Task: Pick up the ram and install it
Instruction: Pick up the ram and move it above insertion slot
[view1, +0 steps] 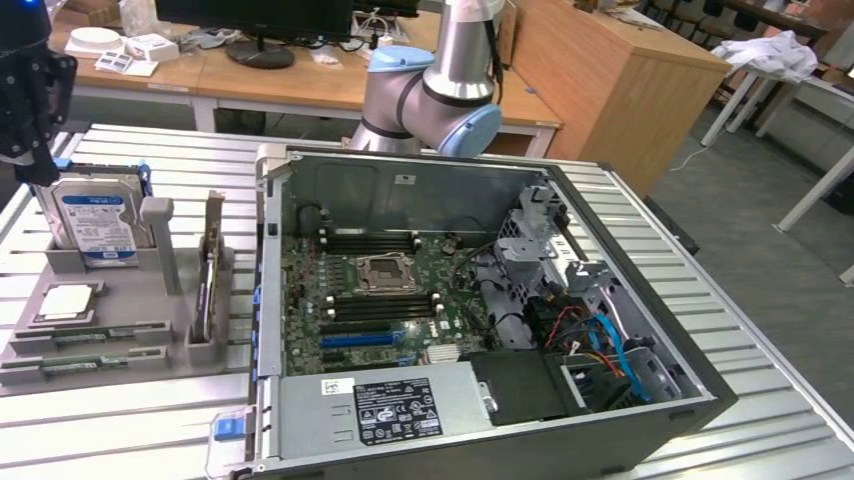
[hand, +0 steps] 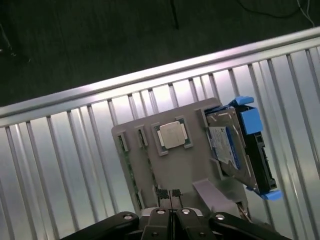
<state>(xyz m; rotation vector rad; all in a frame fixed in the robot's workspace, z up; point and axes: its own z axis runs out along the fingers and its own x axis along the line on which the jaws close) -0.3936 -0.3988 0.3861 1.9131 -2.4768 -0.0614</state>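
Two ram sticks (view1: 91, 334) lie edge-up in the slots of a grey holder tray (view1: 134, 352) on the exterior view's left. They are long, thin and green. In the wrist view the ram (hand: 130, 171) appears as thin green edges in the tray (hand: 150, 150). My gripper (view1: 32, 150) hangs above the tray's far end, over the hard drive, well clear of the ram. Its fingertips (hand: 172, 194) are pressed together with nothing between them, so the gripper is shut.
The tray also holds a silver hard drive (view1: 94, 220) with a blue label, a CPU (view1: 67, 302) and an upright expansion card (view1: 210, 272). An open computer case (view1: 481, 300) with a motherboard (view1: 387, 290) stands beside it on the slatted metal table (view1: 120, 430).
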